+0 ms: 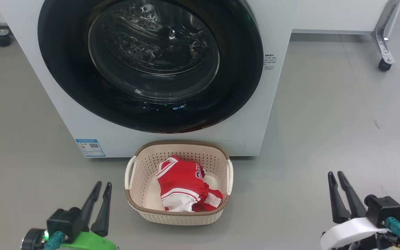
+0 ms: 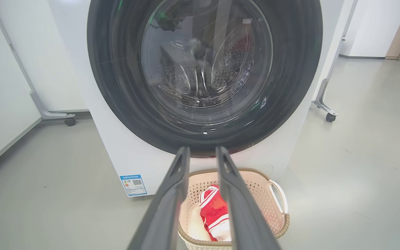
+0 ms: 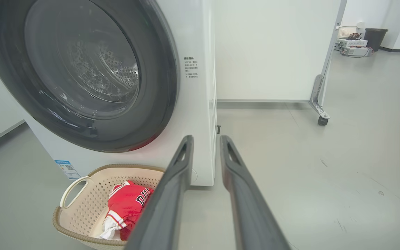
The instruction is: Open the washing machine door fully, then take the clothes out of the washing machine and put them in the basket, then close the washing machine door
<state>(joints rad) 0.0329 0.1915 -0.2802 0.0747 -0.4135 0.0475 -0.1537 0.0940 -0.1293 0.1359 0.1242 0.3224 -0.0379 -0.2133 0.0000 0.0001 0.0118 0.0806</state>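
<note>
Left gripper: well above the grey floor at the head view's lower left, left of the basket. Its two dark fingers are spread by a narrow gap with nothing between them, and they touch nothing. In its own wrist view they point at the lower edge of the machine's door, above the basket.
Right gripper: well above the floor at the lower right, well apart from the basket. Its fingers are parted by a narrow gap and are empty. In its wrist view they point past the machine's right front corner.
Washing machine door: closed flat against the front of the machine, a glossy black ring around a bulging glass window.
Washing machine: white, standing on the floor and facing the robot.
Drum: perforated steel, seen through the glass. No garment can be made out behind it.
Blue sticker: at the lower left corner of the machine's front.
Printed text: small, on the front panel to the right of the door.
Basket: upright on the floor at the foot of the machine, below the door's lower edge. Its back rim is close to the front panel, though whether they touch cannot be told.
Clothes: a red bundle with white stripes over white fabric, lying inside the basket toward its right and front.
Caster: on a metal leg of a white panel behind the machine, to the right.
</note>
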